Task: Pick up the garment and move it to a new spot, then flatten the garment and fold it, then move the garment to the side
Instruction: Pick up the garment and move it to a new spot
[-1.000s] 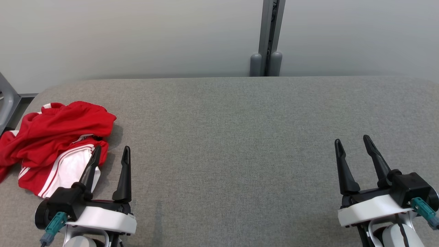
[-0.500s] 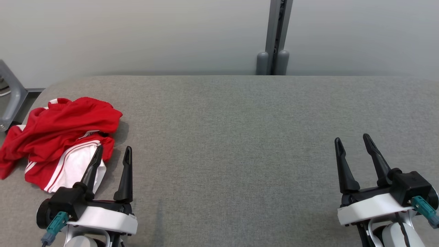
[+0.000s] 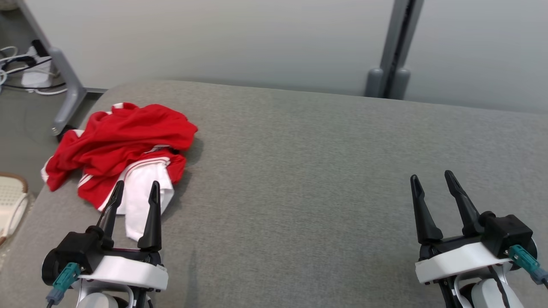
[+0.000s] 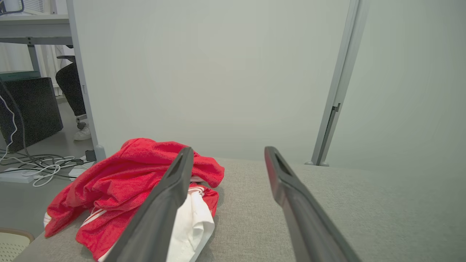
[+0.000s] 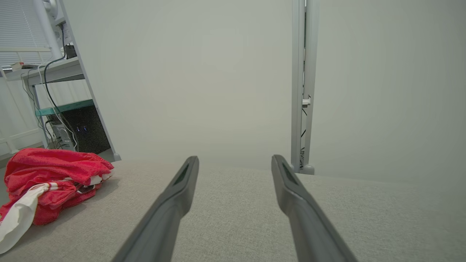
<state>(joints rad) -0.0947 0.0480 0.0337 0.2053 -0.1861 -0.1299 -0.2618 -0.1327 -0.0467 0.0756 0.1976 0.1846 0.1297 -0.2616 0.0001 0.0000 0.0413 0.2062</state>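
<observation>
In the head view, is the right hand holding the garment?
No, the right hand is open with nothing between its fingers, and the red and white garment lies crumpled near the left hand.

crumpled red garment (image 3: 124, 147) with white stripes, perhaps shorts, heaped at the table's (image 3: 299, 171) left end.

The garment (image 3: 128, 137), upper left of the head view, is soft matt cloth, red and white. The surface (image 3: 308, 171) is coarse grey woven fabric. The fingers (image 3: 152, 218) at lower left look like matt black plastic.
</observation>
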